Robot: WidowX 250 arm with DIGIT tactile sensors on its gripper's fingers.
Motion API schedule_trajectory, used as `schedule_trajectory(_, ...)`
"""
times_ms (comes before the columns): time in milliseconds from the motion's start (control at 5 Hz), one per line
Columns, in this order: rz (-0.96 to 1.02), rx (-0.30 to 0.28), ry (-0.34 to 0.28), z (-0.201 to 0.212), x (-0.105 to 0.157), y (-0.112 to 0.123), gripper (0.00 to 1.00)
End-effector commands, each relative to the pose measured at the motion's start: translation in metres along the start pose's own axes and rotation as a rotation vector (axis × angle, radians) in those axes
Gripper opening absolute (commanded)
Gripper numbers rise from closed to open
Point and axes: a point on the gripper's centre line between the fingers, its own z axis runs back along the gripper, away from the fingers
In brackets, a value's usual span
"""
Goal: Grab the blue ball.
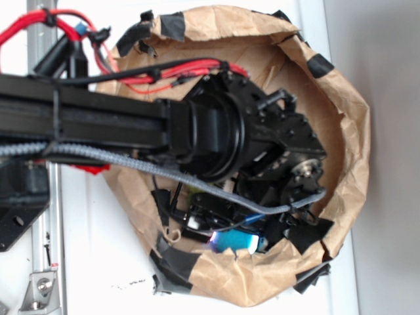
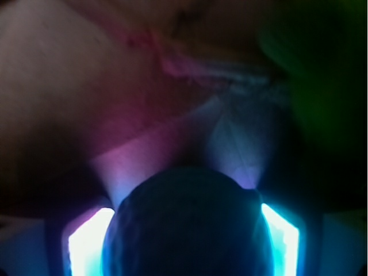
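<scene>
Ball [image 2: 190, 227]: round, dark blue, finely dimpled, with no long axis. Gripper [image 2: 185, 241] fingers [image 2: 87, 244] press against its sides, holding it.

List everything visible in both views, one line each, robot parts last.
Blue ball: one, dark blue, between the lit fingers in the wrist view.
Green plush toy: one, green, blurred, top right of the wrist view.
Paper bag: one, brown, ringing the arm's end, on a white surface.
Black tape: several patches, on the bag's rim.
Cables: red and black, top left.
Arm: one, black, reaching from the left.
Tool: one, fingers glowing cyan, against the ball's sides.
</scene>
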Motion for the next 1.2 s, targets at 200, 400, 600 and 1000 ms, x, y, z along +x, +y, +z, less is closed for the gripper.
schedule_trajectory(200, -0.255, -0.181, -0.298, 0.125, 0.015, 0.039, 0.0)
schedule_trajectory(400, -0.468, -0.044, -0.493, 0.191, 0.022, 0.042, 0.0)
schedule_trajectory(600, -0.66, 0.047, -0.693, 0.189, 0.016, 0.043, 0.0)
schedule_trajectory(1000, -0.891, 0.014, -0.849, 0.173, 0.005, 0.057, 0.0)
